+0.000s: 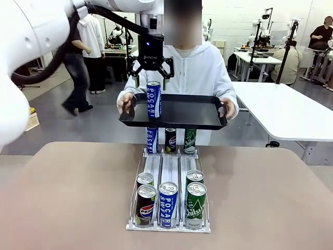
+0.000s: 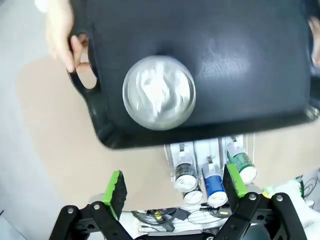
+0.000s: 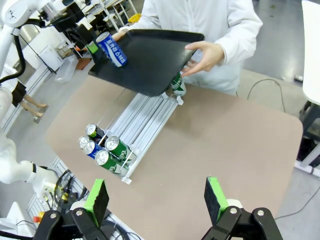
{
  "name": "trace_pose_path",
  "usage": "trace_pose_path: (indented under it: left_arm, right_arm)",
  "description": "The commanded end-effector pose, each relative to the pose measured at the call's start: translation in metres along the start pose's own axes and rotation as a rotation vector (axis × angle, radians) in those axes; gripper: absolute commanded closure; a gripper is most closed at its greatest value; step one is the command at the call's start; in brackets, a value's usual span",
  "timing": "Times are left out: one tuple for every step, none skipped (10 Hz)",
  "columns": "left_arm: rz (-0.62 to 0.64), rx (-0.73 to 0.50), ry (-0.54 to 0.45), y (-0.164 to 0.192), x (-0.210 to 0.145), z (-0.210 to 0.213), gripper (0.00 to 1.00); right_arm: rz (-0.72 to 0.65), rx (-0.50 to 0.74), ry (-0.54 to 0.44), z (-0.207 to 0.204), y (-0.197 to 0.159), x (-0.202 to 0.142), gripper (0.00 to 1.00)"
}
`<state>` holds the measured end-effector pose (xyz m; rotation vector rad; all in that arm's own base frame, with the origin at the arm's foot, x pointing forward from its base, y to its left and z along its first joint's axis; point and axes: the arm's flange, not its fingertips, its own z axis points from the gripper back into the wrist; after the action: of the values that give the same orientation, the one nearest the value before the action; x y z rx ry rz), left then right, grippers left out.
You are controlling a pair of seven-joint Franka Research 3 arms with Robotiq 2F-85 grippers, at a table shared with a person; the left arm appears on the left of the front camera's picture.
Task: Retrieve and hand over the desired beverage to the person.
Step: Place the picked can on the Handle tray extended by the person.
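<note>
Pocari can stands upright on the left part of the black tray that the person holds at the far side. My left gripper hangs just above it, jaws spread, not touching. I judge the can stiff, smooth and tippy, best grasped mid-body. Further right, my right gripper hovers spread over the table.

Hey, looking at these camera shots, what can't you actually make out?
Left wrist view: the can on the tray has a blurred top; label unseen from above.
Front view: the tray hides the tops of the three far rack cans.
Right wrist view: near rack cans too small to read.
Front view: gap between left end effector and can unclear.
</note>
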<state>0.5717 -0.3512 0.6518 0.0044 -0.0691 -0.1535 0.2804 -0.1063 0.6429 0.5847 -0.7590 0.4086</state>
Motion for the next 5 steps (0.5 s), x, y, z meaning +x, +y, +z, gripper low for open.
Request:
trace_pose_path:
  left_arm:
    - [-0.157,-0.059,0.003,0.059,-0.059,0.003,0.00]
    - [-0.197,-0.122,0.009,0.076,-0.074,0.002,0.00]
    - [-0.247,-0.185,0.002,0.096,-0.093,0.004,0.00]
    - [-0.294,-0.217,-0.003,0.113,-0.114,0.001,0.00]
    - [-0.314,-0.241,-0.002,0.126,-0.126,-0.003,0.00]
  right_arm:
    - [0.009,0.015,-0.004,-0.001,-0.001,0.000,0.00]
    - [0.009,0.015,-0.004,-0.001,-0.001,0.000,0.00]
    - [0.009,0.015,-0.004,-0.001,-0.001,0.000,0.00]
    - [0.009,0.015,-0.004,-0.001,-0.001,0.000,0.00]
    - [0.009,0.015,-0.004,-0.001,-0.001,0.000,0.00]
